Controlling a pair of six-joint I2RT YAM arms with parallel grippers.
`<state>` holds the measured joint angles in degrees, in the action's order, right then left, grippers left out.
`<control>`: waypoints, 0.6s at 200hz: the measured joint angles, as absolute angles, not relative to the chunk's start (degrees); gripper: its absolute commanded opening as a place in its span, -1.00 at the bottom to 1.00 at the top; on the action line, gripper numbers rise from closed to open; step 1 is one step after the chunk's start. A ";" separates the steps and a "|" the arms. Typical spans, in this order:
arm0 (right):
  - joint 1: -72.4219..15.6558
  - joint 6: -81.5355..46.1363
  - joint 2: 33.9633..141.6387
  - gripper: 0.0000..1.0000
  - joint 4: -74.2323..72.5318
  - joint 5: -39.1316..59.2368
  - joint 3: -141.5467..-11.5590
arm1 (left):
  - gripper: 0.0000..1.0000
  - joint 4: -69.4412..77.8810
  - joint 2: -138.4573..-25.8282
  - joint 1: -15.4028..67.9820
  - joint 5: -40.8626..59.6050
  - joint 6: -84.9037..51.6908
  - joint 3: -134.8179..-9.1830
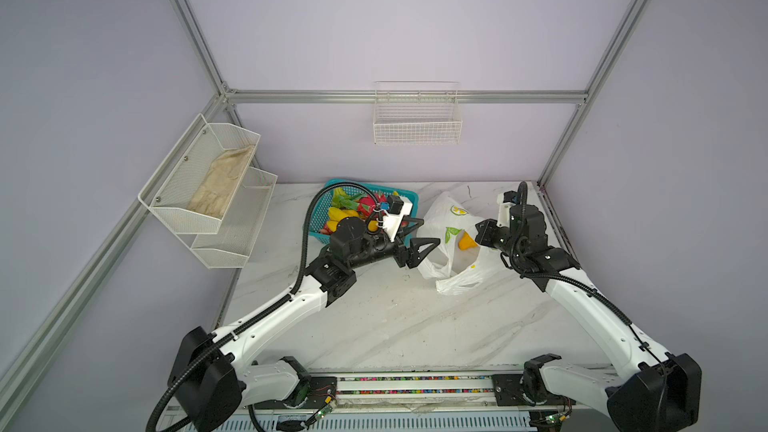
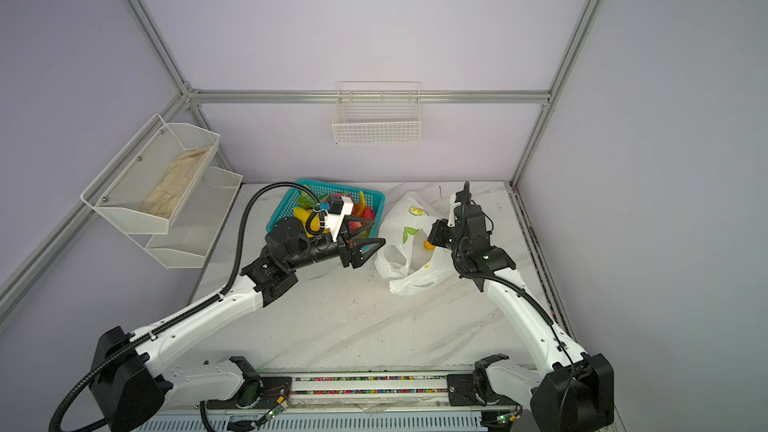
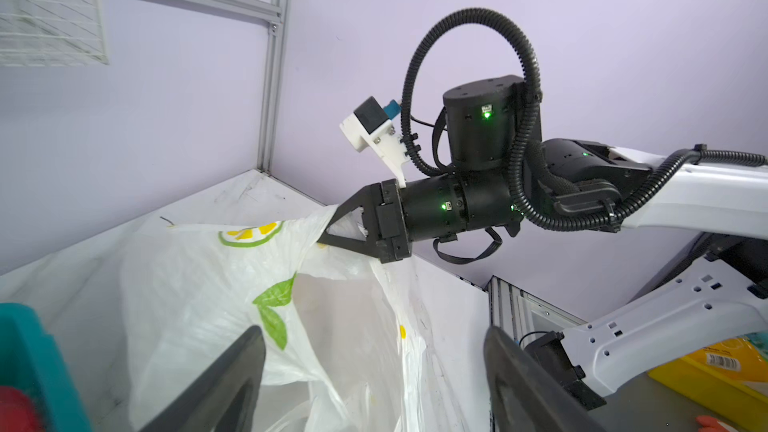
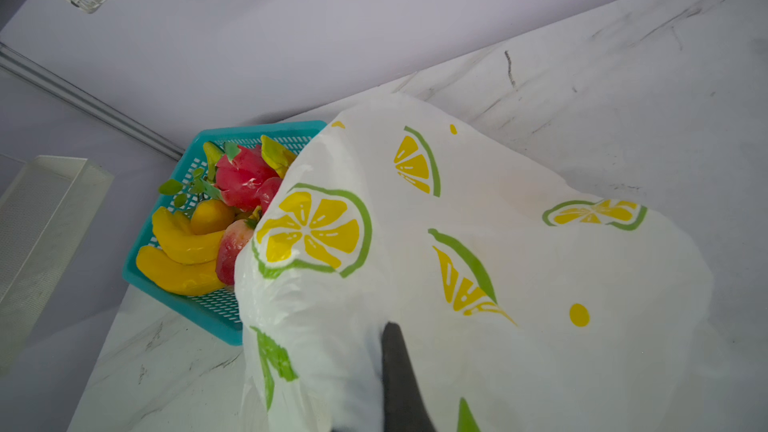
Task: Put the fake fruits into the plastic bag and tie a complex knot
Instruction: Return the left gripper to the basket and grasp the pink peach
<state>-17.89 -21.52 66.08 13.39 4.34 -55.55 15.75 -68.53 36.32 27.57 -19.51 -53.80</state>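
Pinching the rim of the plastic bag (image 1: pixel 446 222), the right hand (image 3: pixel 328 224) is clamped closed at the far right of the surface (image 1: pixel 395 317). The left hand (image 1: pixel 430 231) gapes empty just left of the bag. One yellow-orange fruit (image 1: pixel 466 241) lies inside; other fake fruits (image 1: pixel 345 214) fill the teal basket (image 1: pixel 318 209).

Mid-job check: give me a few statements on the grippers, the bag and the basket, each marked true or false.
1. The right gripper is shut on the plastic bag's rim. True.
2. The left gripper grips a strawberry. False: it is open and empty, beside the bag.
3. The bag is knotted. False: its mouth gapes open, untied.
4. A yellow-orange fruit lies inside the bag. True.
5. The teal basket is empty. False: bananas and a dragon fruit lie in it.
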 measured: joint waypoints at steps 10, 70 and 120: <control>-17.89 -20.84 66.08 -1.00 13.54 3.36 -55.90 | 0.62 14.31 -67.09 34.09 25.87 -19.38 -53.43; -17.89 -18.68 66.22 -1.00 13.78 2.28 -56.16 | 0.58 -3.11 -80.68 25.93 10.85 -8.80 -59.59; -17.89 -17.78 66.22 -1.00 14.02 1.89 -56.16 | 0.39 -14.83 -96.01 24.49 8.58 -1.89 -73.43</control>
